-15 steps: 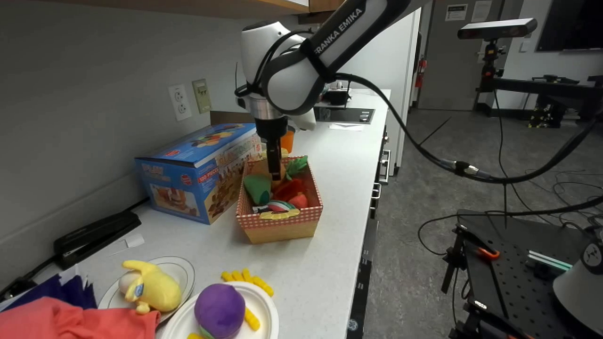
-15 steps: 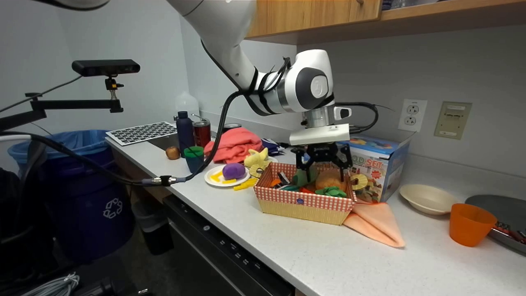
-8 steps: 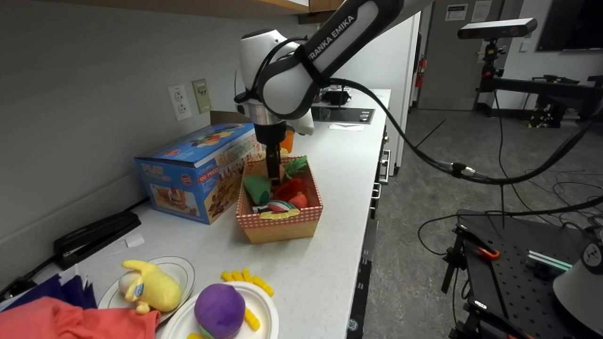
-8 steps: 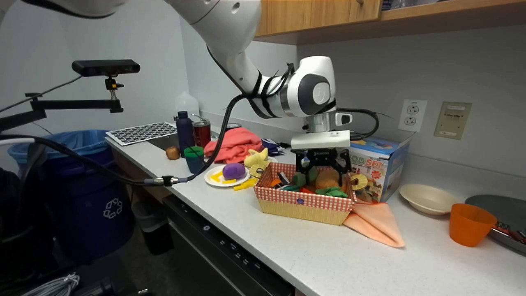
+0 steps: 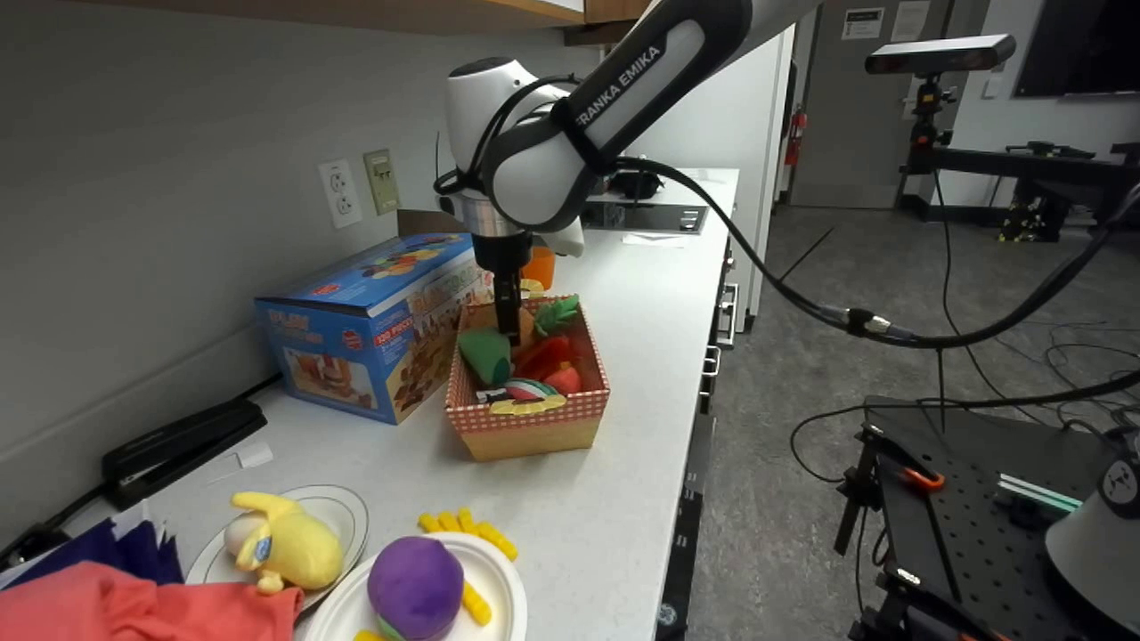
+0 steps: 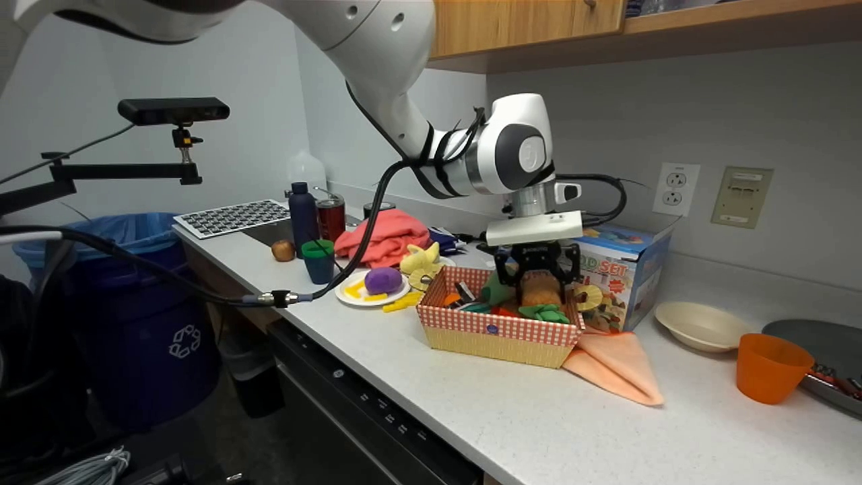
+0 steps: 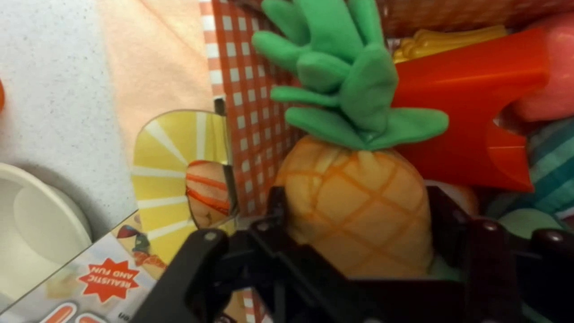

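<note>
My gripper (image 7: pixel 358 199) points down into a red-checked basket (image 6: pixel 498 329). Its two black fingers are on both sides of a plush pineapple (image 7: pixel 354 179) with green cloth leaves, and are still closing around its body. The gripper shows in both exterior views (image 5: pixel 508 336) (image 6: pixel 541 295), low between the basket walls. The pineapple's underside is hidden. A red fries carton (image 7: pixel 462 112) lies beside the pineapple leaves. A green plush piece (image 5: pixel 486 354) and a striped piece (image 5: pixel 527 389) lie in the same basket (image 5: pixel 534 422).
A blue toy-food box (image 5: pixel 356 329) stands beside the basket against the wall. A peach cloth (image 6: pixel 616 367), a beige bowl (image 6: pixel 700 330) and an orange cup (image 6: pixel 771 367) lie past the basket. A plate holds a purple plush (image 5: pixel 415 588). Wooden cabinets (image 6: pixel 525 34) hang above.
My gripper has come down a little into the basket and shifted slightly toward the wall. Its fingers have drawn closer together around the pineapple. The basket has not moved.
</note>
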